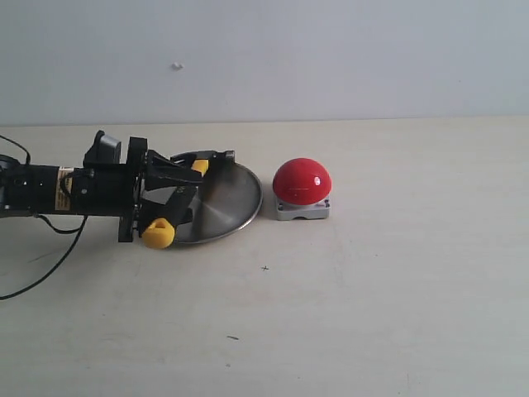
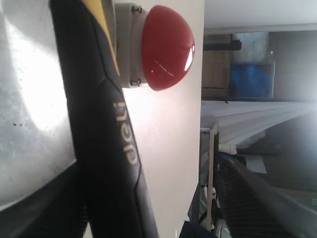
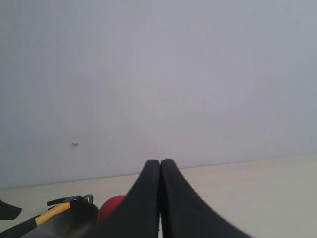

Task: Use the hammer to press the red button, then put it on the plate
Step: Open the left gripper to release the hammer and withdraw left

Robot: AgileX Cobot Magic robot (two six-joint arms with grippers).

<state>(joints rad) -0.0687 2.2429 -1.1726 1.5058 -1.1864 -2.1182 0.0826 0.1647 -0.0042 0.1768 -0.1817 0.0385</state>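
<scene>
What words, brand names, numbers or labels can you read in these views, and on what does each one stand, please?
"deli": pale lettering on the black handle of the hammer, left wrist view.
Label on the left arm, exterior view: too small to read.
No other text can be read in any view.

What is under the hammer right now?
The silver plate lies under the hammer. The left gripper covers the handle's middle, so whether the hammer rests on the plate cannot be seen.
</scene>
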